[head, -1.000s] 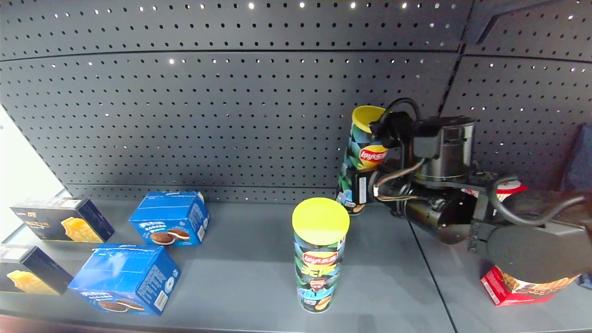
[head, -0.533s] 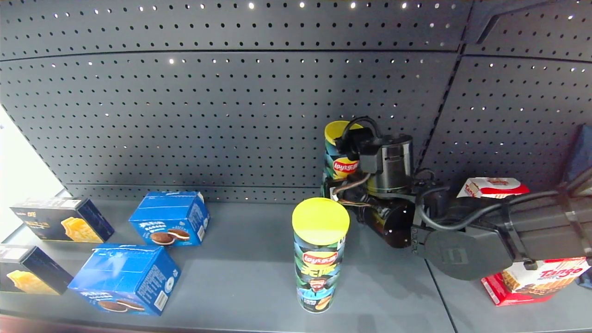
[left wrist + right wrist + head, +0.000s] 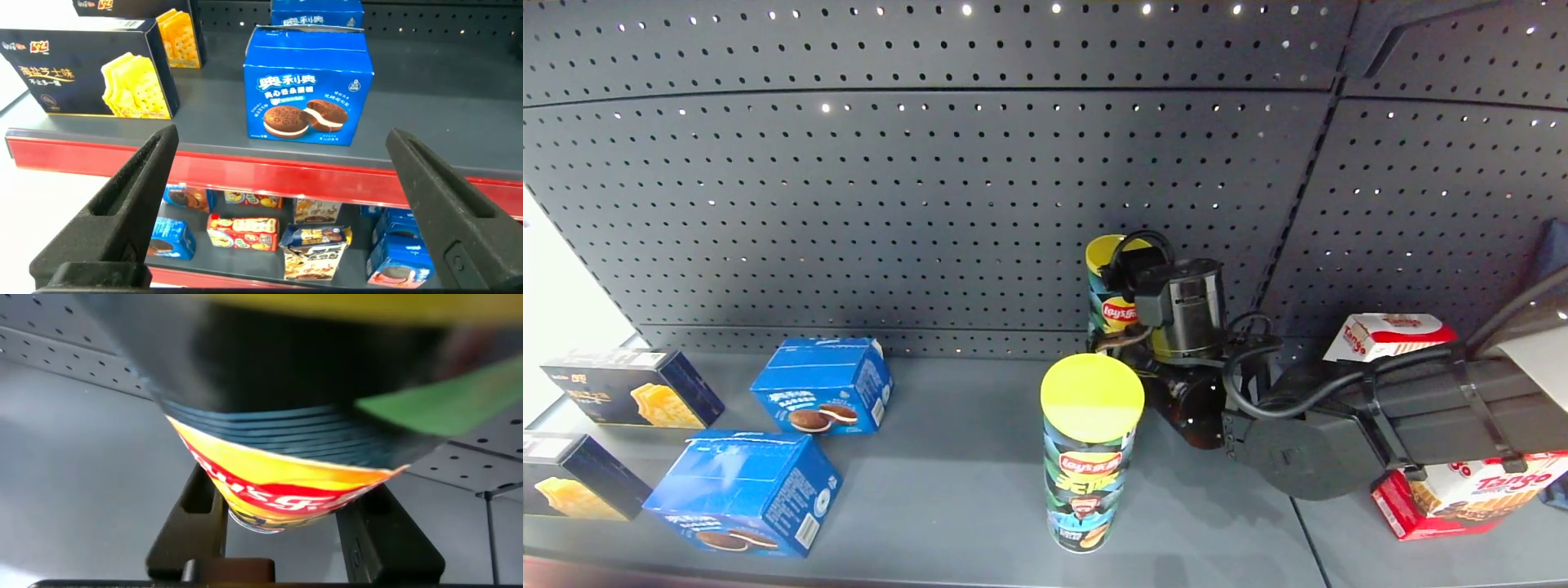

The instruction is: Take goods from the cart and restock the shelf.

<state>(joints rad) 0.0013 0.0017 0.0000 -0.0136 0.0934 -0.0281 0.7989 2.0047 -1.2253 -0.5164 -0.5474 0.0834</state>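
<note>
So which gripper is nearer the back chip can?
Right. The right gripper clamps the back chip can; the left gripper hangs before the shelf edge, facing a blue cookie box.

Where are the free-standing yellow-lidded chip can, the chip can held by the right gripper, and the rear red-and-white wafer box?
Free-standing yellow-lidded chip can (image 3: pixel 1092 398): head view, its lid.
Held chip can (image 3: pixel 1114 311): head view, its red label.
Rear red-and-white wafer box (image 3: pixel 1390 335): head view, its top face.
</note>
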